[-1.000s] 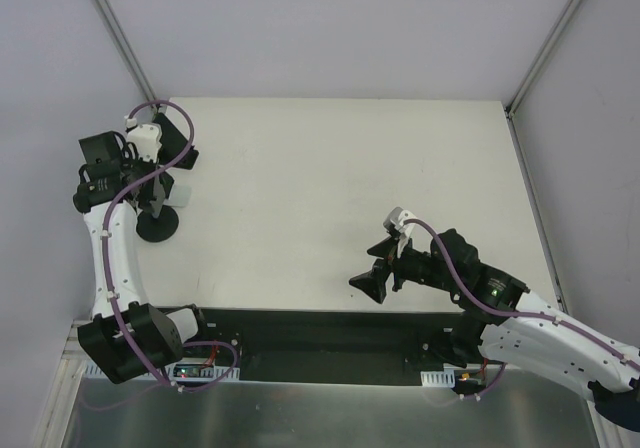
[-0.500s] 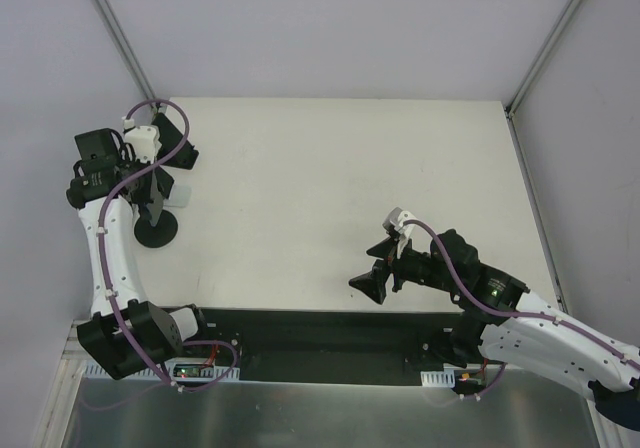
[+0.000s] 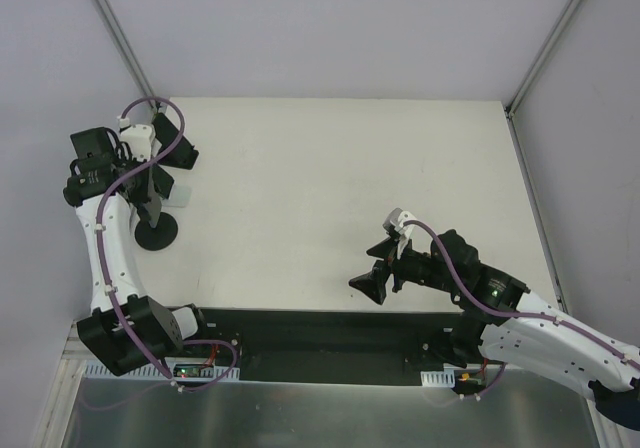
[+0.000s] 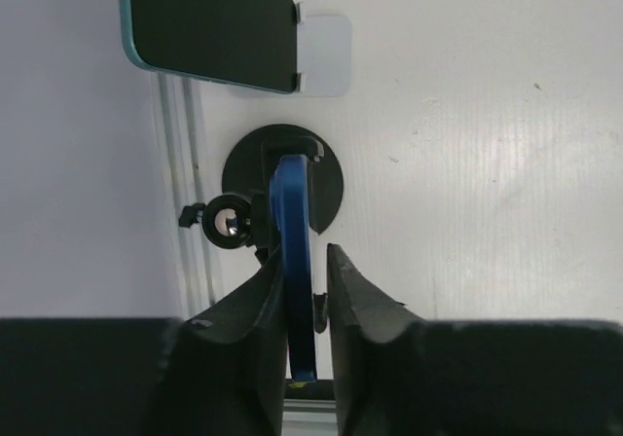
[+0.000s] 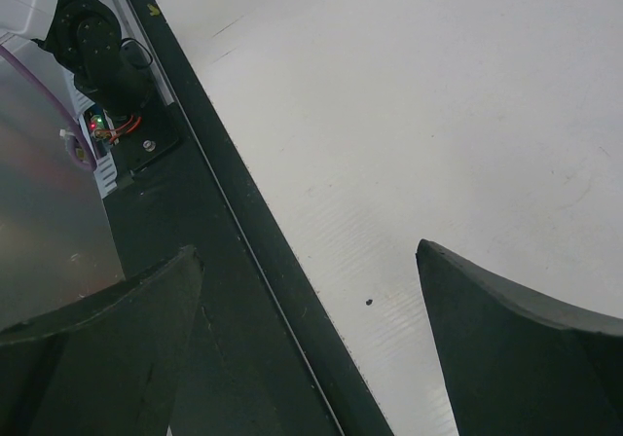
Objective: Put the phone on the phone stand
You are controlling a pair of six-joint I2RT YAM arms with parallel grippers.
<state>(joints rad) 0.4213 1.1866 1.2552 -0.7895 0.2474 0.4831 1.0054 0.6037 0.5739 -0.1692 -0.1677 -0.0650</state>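
The phone (image 4: pixel 209 25), with a dark screen and a teal edge, is propped up near the table's left edge, partly on a white pad (image 4: pixel 326 56). In the top view the phone (image 3: pixel 184 156) is beside the white pad, partly hidden by my left gripper. The phone stand (image 4: pixel 292 222) has a black round base (image 3: pixel 157 234) and an upright blue plate. My left gripper (image 4: pixel 305 251) is opening around the blue plate from above; it also shows in the top view (image 3: pixel 152 206). My right gripper (image 3: pixel 376 278) is open and empty over the table's near edge, far from both.
The grey left wall and a metal rail (image 4: pixel 185 163) run close beside the stand and the phone. A black strip (image 5: pixel 243 261) runs along the near table edge under my right gripper (image 5: pixel 311 300).
My left arm has shifted slightly left and towards the near edge, and the stand's base has moved a little the same way. The right arm has not moved.
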